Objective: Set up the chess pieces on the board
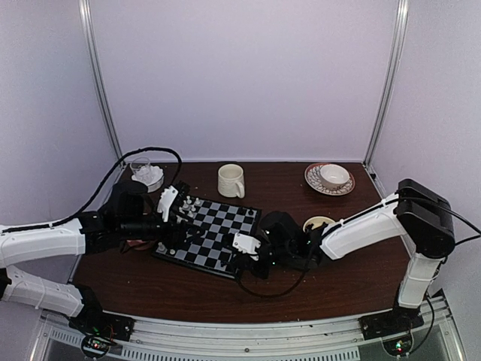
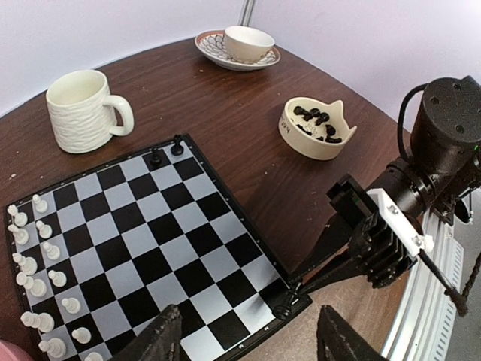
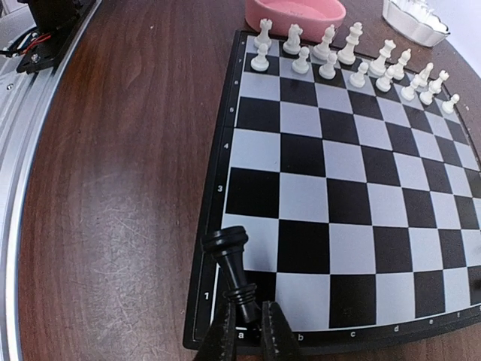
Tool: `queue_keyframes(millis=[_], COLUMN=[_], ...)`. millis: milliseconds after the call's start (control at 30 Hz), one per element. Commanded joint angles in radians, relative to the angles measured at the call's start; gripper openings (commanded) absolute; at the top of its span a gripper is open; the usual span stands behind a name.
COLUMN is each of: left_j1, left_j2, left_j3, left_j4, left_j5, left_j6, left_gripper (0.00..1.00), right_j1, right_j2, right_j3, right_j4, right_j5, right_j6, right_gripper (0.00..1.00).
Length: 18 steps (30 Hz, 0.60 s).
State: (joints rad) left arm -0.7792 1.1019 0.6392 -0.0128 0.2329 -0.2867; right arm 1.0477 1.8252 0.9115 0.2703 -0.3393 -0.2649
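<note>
The board (image 1: 214,226) lies mid-table, with white chess pieces (image 3: 353,56) standing in two rows along its far edge in the right wrist view. Two black pieces (image 2: 165,150) stand at the corner nearest the mug. My right gripper (image 3: 250,322) is shut on the narrow top of a black chess piece (image 3: 237,271). That piece leans steeply over the board's near corner square, its round base pointing away from the fingers. The left wrist view shows this same black chess piece (image 2: 285,304) at that corner. My left gripper (image 2: 252,338) hovers open above the board edge, holding nothing.
A cream bowl (image 2: 316,128) of black pieces sits right of the board. A ribbed mug (image 2: 83,109) and a cup on a patterned saucer (image 2: 240,45) stand behind it. A pink bowl (image 3: 294,13) and a glass dish (image 3: 417,19) lie beyond the white rows.
</note>
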Motion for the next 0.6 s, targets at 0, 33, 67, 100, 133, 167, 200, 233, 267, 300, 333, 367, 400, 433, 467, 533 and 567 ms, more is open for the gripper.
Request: queue_keyframes(millis=[0, 33, 67, 100, 133, 167, 200, 233, 267, 300, 333, 367, 400, 433, 467, 533, 567], left_j1=[-0.005, -0.005, -0.005, -0.004, -0.005, -0.005, -0.005, -0.005, -0.005, -0.007, -0.011, -0.018, -0.026, -0.036, -0.044, -0.054, -0.058], left_j2=[0.028, 0.033, 0.041, 0.049, 0.059, 0.071, 0.087, 0.112, 0.129, 0.145, 0.158, 0.173, 0.185, 0.199, 0.212, 0.235, 0.245], left_j3=[-0.005, -0.008, -0.016, -0.031, -0.050, -0.069, -0.081, -0.082, -0.073, -0.062, -0.053, -0.043, -0.032, -0.019, -0.008, 0.015, 0.021], left_j4=[0.091, 0.101, 0.120, 0.154, 0.195, 0.239, 0.270, 0.277, 0.272, 0.261, 0.251, 0.239, 0.224, 0.205, 0.190, 0.167, 0.162], left_j5=[0.072, 0.081, 0.090, 0.105, 0.127, 0.149, 0.167, 0.176, 0.184, 0.188, 0.189, 0.187, 0.180, 0.171, 0.163, 0.162, 0.163], left_j6=[0.037, 0.056, 0.071, 0.084, 0.103, 0.118, 0.130, 0.140, 0.145, 0.151, 0.157, 0.166, 0.179, 0.192, 0.203, 0.217, 0.221], left_gripper=[0.61, 0.61, 0.61, 0.61, 0.61, 0.63, 0.68, 0.70, 0.70, 0.70, 0.70, 0.69, 0.69, 0.68, 0.67, 0.64, 0.63], right_j1=[-0.007, -0.010, -0.015, -0.019, -0.022, -0.024, -0.025, -0.026, -0.026, -0.026, -0.026, -0.026, -0.026, -0.026, -0.025, -0.026, -0.026], right_j2=[-0.065, -0.072, -0.077, -0.082, -0.086, -0.089, -0.092, -0.096, -0.100, -0.103, -0.106, -0.110, -0.115, -0.119, -0.124, -0.132, -0.134], right_j3=[-0.022, -0.030, -0.033, -0.035, -0.036, -0.039, -0.040, -0.042, -0.043, -0.045, -0.047, -0.048, -0.051, -0.053, -0.057, -0.064, -0.068], right_j4=[-0.010, -0.006, -0.005, -0.005, -0.007, -0.008, -0.008, -0.008, -0.007, -0.007, -0.007, -0.007, -0.006, -0.003, 0.001, 0.012, 0.015], right_j5=[0.030, 0.031, 0.030, 0.030, 0.031, 0.029, 0.029, 0.028, 0.028, 0.028, 0.027, 0.024, 0.020, 0.015, 0.009, 0.002, -0.002], right_j6=[0.000, 0.000, 0.002, 0.001, 0.001, 0.001, 0.001, -0.001, -0.001, -0.002, -0.003, -0.004, -0.004, -0.004, -0.005, -0.006, -0.006], right_gripper=[0.05, 0.05, 0.05, 0.04, 0.04, 0.04, 0.04, 0.04, 0.04, 0.04, 0.04, 0.04, 0.04, 0.04, 0.04, 0.04, 0.04])
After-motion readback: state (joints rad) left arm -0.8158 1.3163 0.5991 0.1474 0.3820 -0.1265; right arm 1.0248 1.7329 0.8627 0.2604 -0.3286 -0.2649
